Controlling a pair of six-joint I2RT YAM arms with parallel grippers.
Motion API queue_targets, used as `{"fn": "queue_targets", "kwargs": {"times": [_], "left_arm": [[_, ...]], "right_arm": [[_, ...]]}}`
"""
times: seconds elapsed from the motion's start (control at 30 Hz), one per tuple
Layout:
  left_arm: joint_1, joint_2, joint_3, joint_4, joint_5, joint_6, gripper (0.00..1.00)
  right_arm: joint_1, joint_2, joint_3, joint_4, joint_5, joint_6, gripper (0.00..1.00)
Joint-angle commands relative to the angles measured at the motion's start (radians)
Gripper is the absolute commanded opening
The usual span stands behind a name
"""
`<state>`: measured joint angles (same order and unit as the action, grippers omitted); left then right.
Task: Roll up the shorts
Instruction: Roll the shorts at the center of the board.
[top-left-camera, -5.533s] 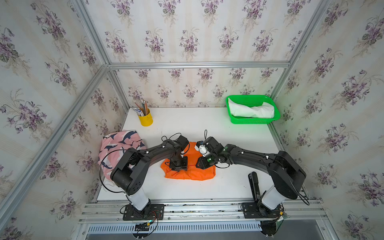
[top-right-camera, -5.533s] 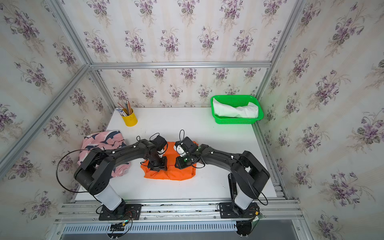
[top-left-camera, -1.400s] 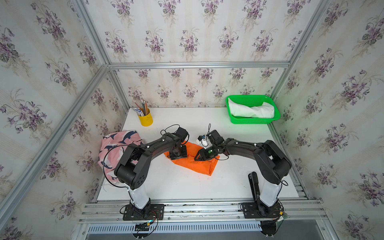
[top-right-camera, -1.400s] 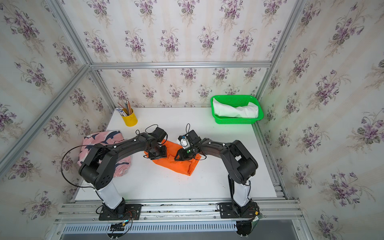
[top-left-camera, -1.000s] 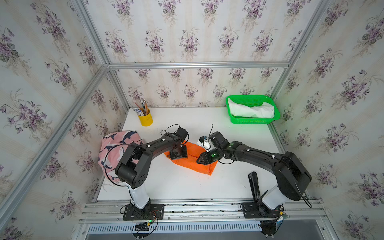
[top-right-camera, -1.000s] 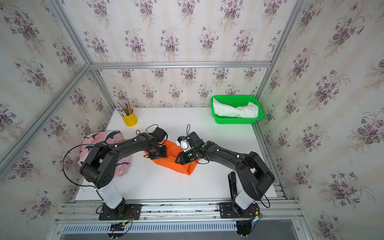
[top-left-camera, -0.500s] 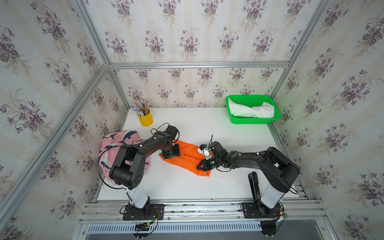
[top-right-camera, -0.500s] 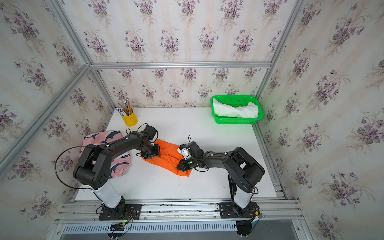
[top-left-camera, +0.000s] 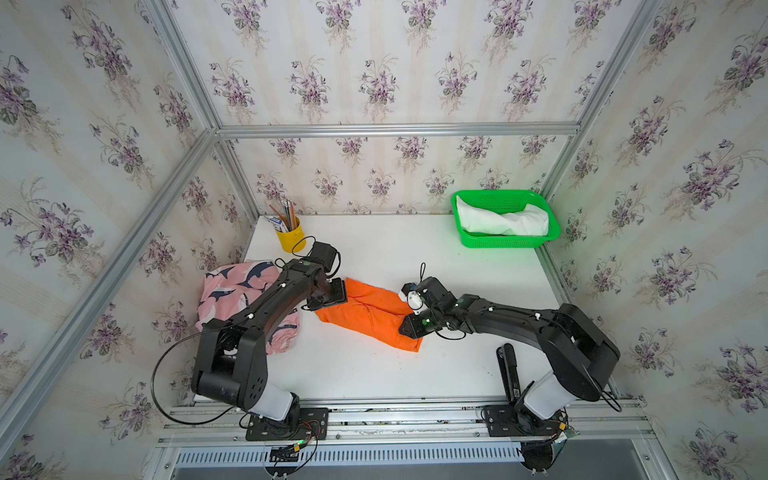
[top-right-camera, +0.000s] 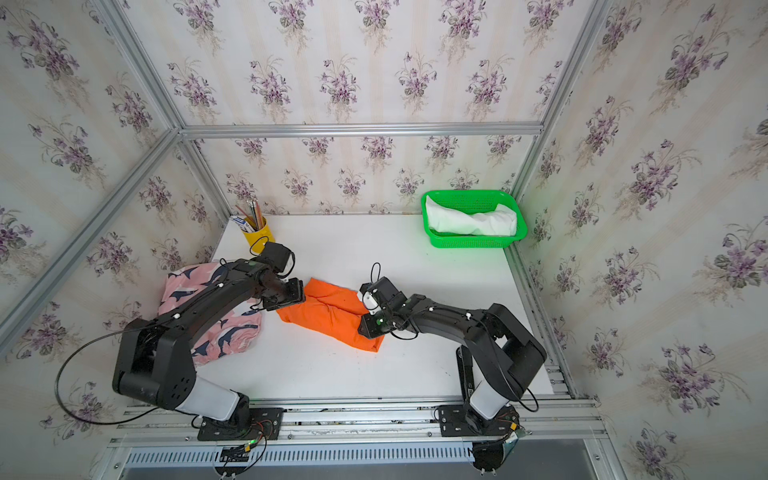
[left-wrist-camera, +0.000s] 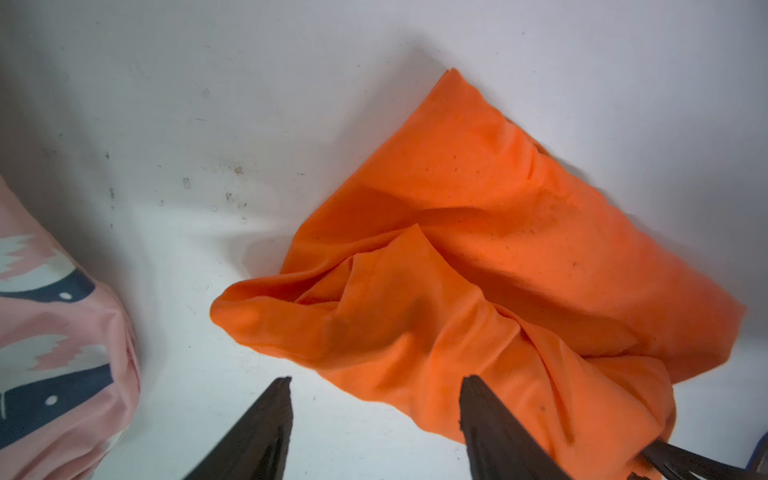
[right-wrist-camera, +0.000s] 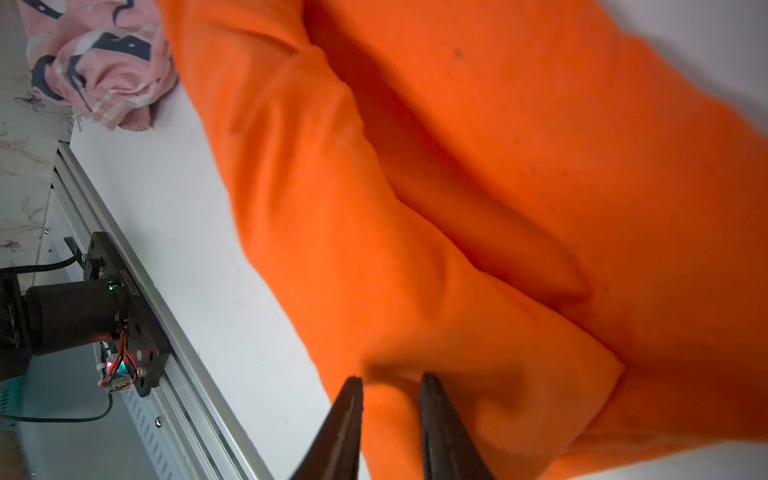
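Folds run across the orange shorts (top-left-camera: 365, 316), which lie on the white table (top-left-camera: 374, 374) as a crumpled, slanted band stretched between the two grippers in both top views. The left gripper (left-wrist-camera: 376, 379) has its jaws spread wide. One finger stands over bare table and the other over the bunched near edge of the shorts, where a loose flap lies doubled over a flatter, smoother layer beyond the tips. The right gripper (right-wrist-camera: 388, 378) has its jaws only narrowly parted, with a ridge of orange fabric in the gap (whether it is truly pinched or merely lies beneath the tips, I cannot tell). Ahead of those tips a deep crease runs lengthwise through the cloth. The fabric is plain and bright, with a few small dark specks. The pink shark-print shorts (top-left-camera: 232, 291) sit in a heap on the bare-table side of the left jaws, apart from the orange pair. The white shorts (top-left-camera: 498, 222) lie bundled in a green basket (top-left-camera: 505, 243), well apart from both grippers.
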<state>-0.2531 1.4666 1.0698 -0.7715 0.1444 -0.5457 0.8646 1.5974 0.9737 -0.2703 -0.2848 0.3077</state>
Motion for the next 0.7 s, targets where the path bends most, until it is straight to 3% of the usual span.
{"fn": "queue_targets", "kwargs": {"times": [0.0,0.17,0.27,0.33,0.5,0.67], "left_arm": [[0.001,-0.06,-0.026,-0.043,0.039,-0.032,0.68],[0.0,-0.144,-0.081,-0.056,0.055,-0.058,0.68],[0.001,-0.179,-0.121,-0.041,0.078,-0.084,0.68],[0.001,-0.204,-0.161,-0.018,0.104,-0.11,0.71],[-0.006,-0.266,-0.296,0.129,0.208,-0.219,0.81],[-0.047,-0.24,-0.384,0.28,0.262,-0.298,0.87]], "right_arm": [[0.08,-0.004,0.097,-0.161,0.222,-0.155,0.38],[0.226,0.063,0.232,-0.21,0.407,-0.303,0.55],[0.247,0.12,0.267,-0.176,0.446,-0.345,0.57],[0.245,0.16,0.287,-0.138,0.443,-0.363,0.52],[0.161,0.277,0.315,-0.048,0.279,-0.315,0.24],[0.073,0.37,0.277,-0.001,0.088,-0.256,0.17]]}}
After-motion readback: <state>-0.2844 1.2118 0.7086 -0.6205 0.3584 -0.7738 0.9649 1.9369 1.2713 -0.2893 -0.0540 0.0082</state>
